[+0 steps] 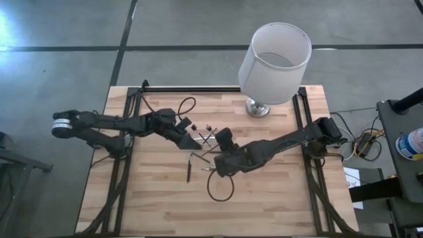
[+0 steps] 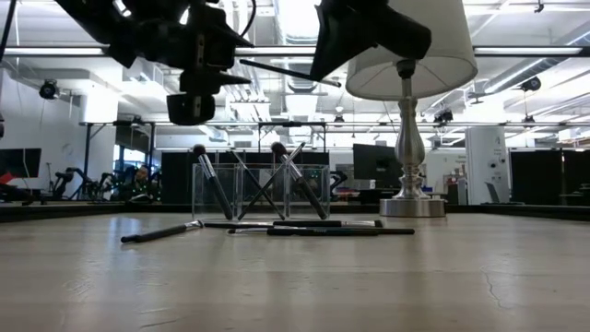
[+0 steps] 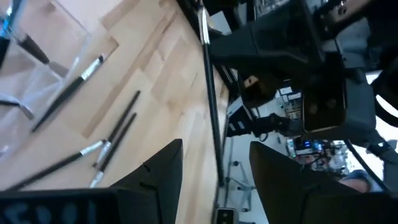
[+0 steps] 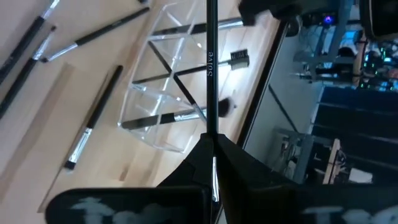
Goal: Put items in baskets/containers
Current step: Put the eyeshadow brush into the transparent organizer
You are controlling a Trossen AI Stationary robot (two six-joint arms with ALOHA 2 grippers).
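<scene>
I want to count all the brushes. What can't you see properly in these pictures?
- High view: the loose brushes are too small to count, and the right arm may cover some.
- Right wrist view: the held brush runs off the picture's edge, and the right gripper hides its other end.
- Low view: the lamp is cut off at the top.

A grey concrete floor (image 1: 66,73) surrounds the wooden table (image 1: 158,205); ceiling lights (image 2: 295,18) brighten the open workshop behind.
</scene>
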